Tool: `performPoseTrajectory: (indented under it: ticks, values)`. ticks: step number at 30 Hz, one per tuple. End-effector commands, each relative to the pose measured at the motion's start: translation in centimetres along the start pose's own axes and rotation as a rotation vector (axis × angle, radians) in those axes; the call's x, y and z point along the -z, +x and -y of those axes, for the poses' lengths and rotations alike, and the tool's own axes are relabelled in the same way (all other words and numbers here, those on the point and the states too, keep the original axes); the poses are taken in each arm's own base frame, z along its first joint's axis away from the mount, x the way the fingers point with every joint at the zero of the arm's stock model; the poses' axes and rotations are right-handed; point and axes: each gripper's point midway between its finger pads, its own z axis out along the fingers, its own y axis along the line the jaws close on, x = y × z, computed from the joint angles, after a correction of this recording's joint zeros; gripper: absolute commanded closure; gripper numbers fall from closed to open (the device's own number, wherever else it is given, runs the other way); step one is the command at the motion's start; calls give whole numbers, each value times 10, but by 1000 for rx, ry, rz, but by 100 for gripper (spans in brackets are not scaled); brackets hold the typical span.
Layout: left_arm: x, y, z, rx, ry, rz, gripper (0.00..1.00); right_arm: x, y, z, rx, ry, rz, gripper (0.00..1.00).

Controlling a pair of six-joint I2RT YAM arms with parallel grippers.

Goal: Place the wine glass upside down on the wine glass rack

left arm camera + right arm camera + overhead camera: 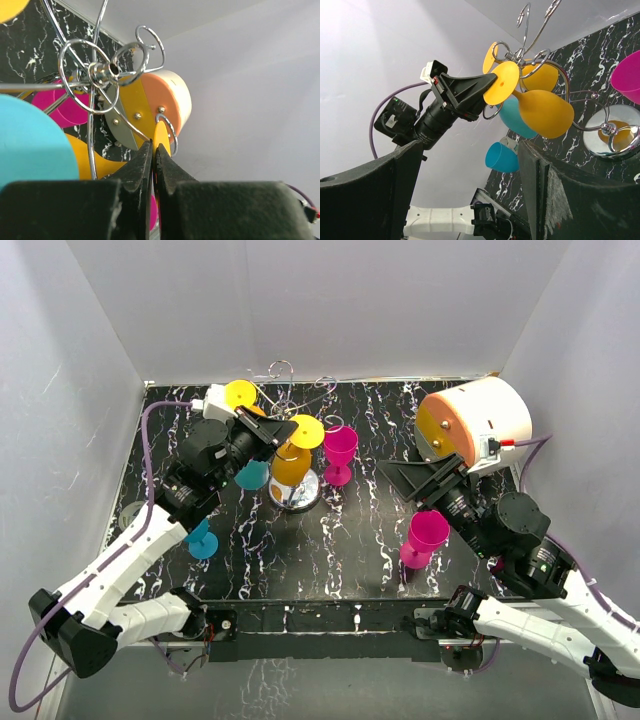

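A yellow wine glass (pixel 291 465) hangs bowl-down and tilted at the wire wine glass rack (pixel 296 496). My left gripper (pixel 291 429) is shut on the rim of its round foot (pixel 308 430). In the left wrist view the gripper (pixel 153 145) pinches the yellow foot (pixel 162 137) next to a wire ring of the rack (pixel 107 70). The right wrist view shows that glass (pixel 542 112) beside the rack's chrome base (pixel 610 132). My right gripper (pixel 425 485) is open and holds nothing, right of the rack; in its own view it (pixel 470 150) is also open.
Another yellow glass (pixel 240 393) and a cyan glass (pixel 250 475) hang on the rack. A cyan glass (pixel 202 540) stands front left. A magenta glass (pixel 340 450) stands right of the rack, another (pixel 425 535) by my right arm. A white-and-orange cylinder (pixel 475 420) sits back right.
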Motion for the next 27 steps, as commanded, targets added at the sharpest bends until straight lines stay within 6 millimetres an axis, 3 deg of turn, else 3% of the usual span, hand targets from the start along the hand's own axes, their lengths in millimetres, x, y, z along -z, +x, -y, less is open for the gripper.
performPoseTrajectory:
  ticks: [1, 13, 27]
  values:
    - [9, -12, 18, 51, 84, 14, 100, -1, -3, -3, -4, -15, 23, 25]
    - [31, -28, 12, 52, 59, 95, 100, -6, 1, -2, -4, -12, 9, 25]
    - [42, -33, 1, 33, 7, 127, 100, -8, 5, -3, -12, -15, -6, 25]
